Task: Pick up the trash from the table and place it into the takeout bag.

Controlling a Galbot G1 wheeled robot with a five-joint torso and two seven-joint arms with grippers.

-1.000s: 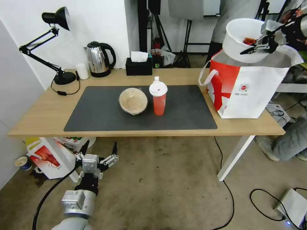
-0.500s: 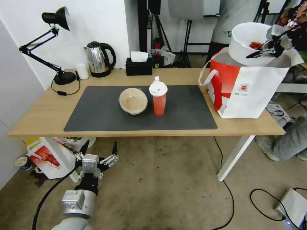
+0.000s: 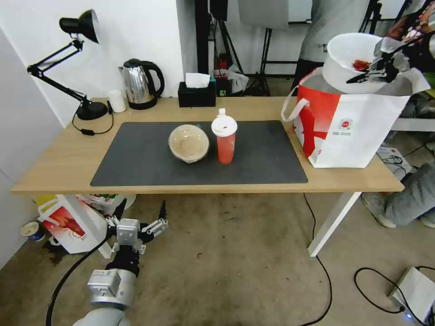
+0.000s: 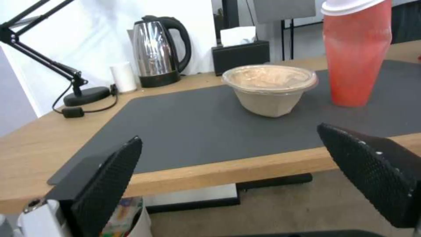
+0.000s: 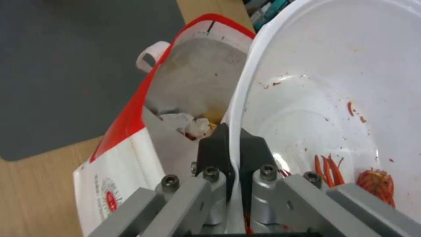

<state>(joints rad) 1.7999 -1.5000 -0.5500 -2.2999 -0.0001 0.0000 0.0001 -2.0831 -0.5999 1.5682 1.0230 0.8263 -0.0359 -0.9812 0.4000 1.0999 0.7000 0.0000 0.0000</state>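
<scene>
On the light-wood table (image 3: 54, 167), the red-and-white takeout bag (image 3: 349, 131) stands open at the right end, with the large white crayfish bowl (image 3: 346, 61) held above its mouth, rim pinched by the right gripper (image 3: 376, 70). Not yet bagged: the beige bowl (image 3: 189, 143) and red drink cup (image 3: 224, 140) on the mat; the left gripper (image 3: 140, 213) hangs spread wide below the table.

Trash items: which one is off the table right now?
The large white bowl with red scraps, pinched at its rim by the right tool above the takeout bag. The beige bowl and red cup stand on the mat.
</scene>
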